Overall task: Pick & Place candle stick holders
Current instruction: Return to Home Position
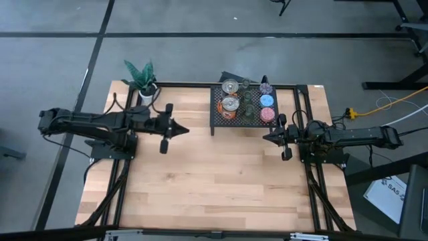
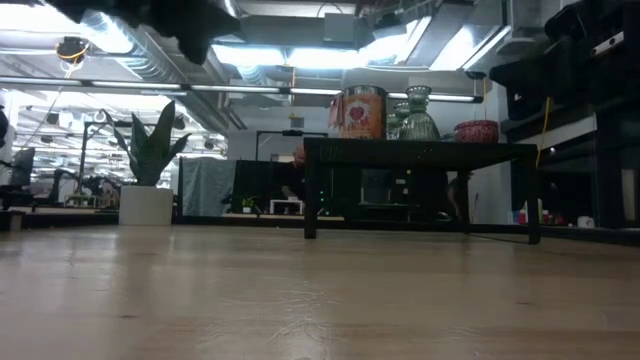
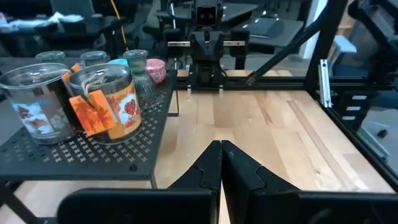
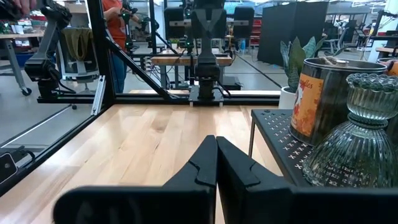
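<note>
Candle stick holders (image 1: 246,102) grouped on rack (image 1: 217,118). Glass judged fragile, slippery; grasp advised across rim. Left gripper (image 1: 185,131), right gripper (image 1: 265,138) pressed closed, nothing held.

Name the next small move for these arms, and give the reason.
Probably just settle both arms into their rest pose and stop. The left tool and the right tool are shut, empty and drawn back to either side. The holders in view all stand on the black rack, and none shows on the bare table, so nothing seems left to pick.
</note>
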You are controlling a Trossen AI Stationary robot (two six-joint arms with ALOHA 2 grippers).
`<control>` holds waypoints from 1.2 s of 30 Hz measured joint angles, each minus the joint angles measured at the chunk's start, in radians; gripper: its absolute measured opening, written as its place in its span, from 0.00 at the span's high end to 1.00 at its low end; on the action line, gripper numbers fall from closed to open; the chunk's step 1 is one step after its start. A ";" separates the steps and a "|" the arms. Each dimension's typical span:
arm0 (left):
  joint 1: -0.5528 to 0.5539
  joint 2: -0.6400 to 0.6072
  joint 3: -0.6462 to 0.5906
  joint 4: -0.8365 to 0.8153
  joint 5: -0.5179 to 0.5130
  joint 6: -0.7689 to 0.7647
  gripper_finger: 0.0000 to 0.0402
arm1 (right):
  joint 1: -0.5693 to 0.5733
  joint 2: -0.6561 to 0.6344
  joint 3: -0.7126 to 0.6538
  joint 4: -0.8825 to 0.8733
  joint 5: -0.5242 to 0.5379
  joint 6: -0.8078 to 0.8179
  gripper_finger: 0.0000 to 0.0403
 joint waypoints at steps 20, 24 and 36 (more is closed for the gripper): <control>0.000 -0.374 -0.431 0.215 0.010 -0.032 1.00 | 0.000 0.000 0.000 0.000 0.000 0.000 0.99; 0.000 -0.453 -0.492 0.225 0.003 -0.032 1.00 | 0.000 0.000 0.000 0.000 0.000 0.000 0.99; 0.000 -0.637 -0.591 0.189 -0.007 -0.032 1.00 | 0.000 0.000 0.000 0.000 0.000 0.000 0.99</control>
